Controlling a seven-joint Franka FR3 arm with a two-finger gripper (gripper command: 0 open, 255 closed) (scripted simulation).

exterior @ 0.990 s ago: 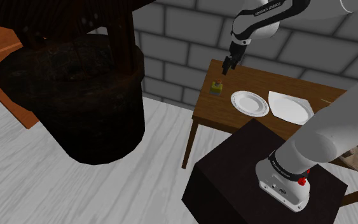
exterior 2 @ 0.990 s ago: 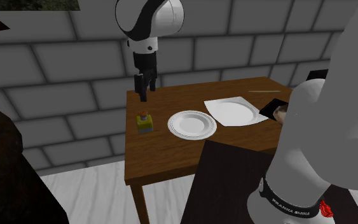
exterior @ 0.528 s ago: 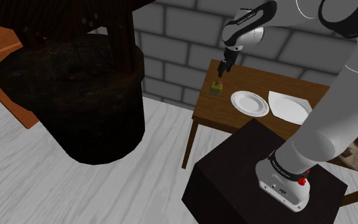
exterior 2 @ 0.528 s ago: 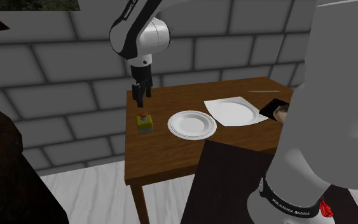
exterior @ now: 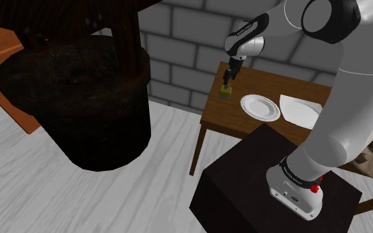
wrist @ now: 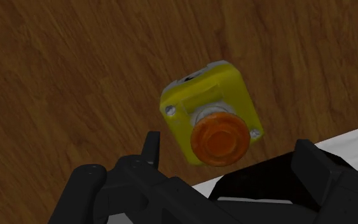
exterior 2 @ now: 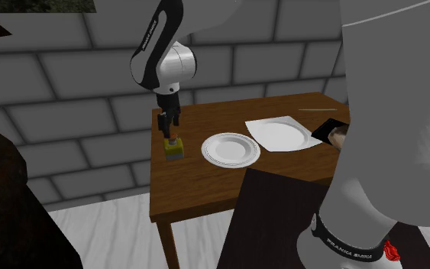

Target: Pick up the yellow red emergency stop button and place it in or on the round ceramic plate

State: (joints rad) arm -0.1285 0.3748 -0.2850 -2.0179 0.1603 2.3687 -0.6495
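Fingers [wrist: 151, 149] spread apart, gripping nothing. Yellow-boxed, red-capped button [wrist: 212, 114] in line with gap between them, untouched. Gripper [exterior 2: 169, 126] just above button, left of centre in second exterior view. Button upright on wooden table [exterior 2: 198, 191], near its left edge. Round white plate [exterior 2: 231, 148] just beside it, to right.

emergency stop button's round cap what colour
Orange-red cap on a yellow housing; shows best in the wrist view.
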